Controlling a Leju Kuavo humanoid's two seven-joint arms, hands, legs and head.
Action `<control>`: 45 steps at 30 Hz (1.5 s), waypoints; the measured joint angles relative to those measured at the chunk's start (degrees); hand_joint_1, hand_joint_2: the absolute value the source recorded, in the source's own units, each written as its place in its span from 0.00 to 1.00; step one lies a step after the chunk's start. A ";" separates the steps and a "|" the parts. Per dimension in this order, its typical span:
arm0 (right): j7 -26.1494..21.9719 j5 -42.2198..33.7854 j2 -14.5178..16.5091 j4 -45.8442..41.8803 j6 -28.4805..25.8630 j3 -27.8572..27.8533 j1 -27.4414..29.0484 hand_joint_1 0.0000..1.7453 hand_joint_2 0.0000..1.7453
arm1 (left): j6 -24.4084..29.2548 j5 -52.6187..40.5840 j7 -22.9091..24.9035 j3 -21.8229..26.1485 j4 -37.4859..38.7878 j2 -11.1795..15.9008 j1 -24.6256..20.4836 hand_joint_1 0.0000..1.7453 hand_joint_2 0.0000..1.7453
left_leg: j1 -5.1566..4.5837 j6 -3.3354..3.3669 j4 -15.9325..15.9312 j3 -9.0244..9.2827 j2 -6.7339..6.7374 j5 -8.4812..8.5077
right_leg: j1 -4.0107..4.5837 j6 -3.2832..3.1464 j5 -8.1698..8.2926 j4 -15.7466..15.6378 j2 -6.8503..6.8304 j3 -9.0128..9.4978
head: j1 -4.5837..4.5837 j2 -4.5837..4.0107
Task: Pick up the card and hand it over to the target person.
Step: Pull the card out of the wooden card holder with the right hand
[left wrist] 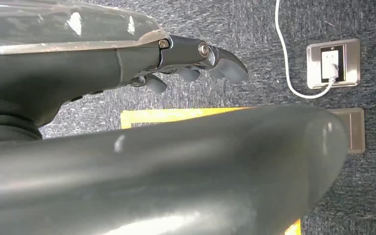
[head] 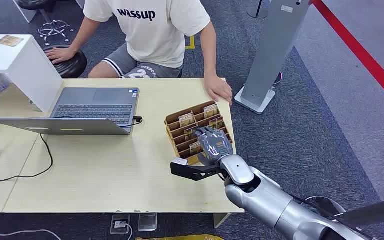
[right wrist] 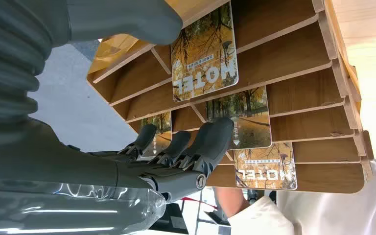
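Your right hand (head: 213, 144) hangs over the wooden card rack (head: 176, 131) near the far right corner of the counter (head: 105, 175). Its fingers (right wrist: 210, 142) are spread and curled slightly, reaching at the slots; from the right wrist view they hold nothing, though whether a fingertip touches a card you cannot tell. The card (right wrist: 204, 51) closest to your thumb (right wrist: 122, 19) stands upright in its slot, printed "MOTEL", with more cards in the slots beyond. Your left hand (left wrist: 196, 63) hangs down above the grey carpet, fingers apart and loosely bent, gripping nothing. The person (head: 150, 30) sits across the counter, one hand (head: 219, 90) resting on its edge just beyond the rack. An open laptop (head: 80, 115) sits to the rack's left.
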 joint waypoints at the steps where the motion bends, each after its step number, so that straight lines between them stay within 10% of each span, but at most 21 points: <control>1: 0.04 0.01 -0.06 -0.12 0.02 -0.04 0.04 0.36 1.00 | -0.02 -0.01 -0.02 -0.04 0.02 0.01 -0.01 0.00 0.00 | 0.00 0.00 -0.01 0.01 0.00 0.01 | 0.00 0.00 0.01 -0.01 0.00 0.01 | 0.00 0.00; 29: 0.48 -0.53 -0.96 -1.95 0.58 -0.17 1.34 0.54 1.00 | -0.06 0.18 0.11 -0.36 0.08 0.52 -0.05 0.00 0.00 | 0.02 0.00 0.00 0.00 -0.06 0.00 | 0.02 0.00 -0.01 -0.02 -0.06 0.02 | 0.00 0.00; 45: 0.76 -0.80 -1.67 -2.99 0.22 -0.55 1.50 0.81 1.00 | -0.18 -0.06 -0.24 -0.82 0.15 0.55 -0.09 0.00 0.00 | 0.01 0.00 -0.06 0.04 -0.05 0.05 | 0.02 -0.02 0.03 -0.07 -0.06 0.04 | 0.00 0.00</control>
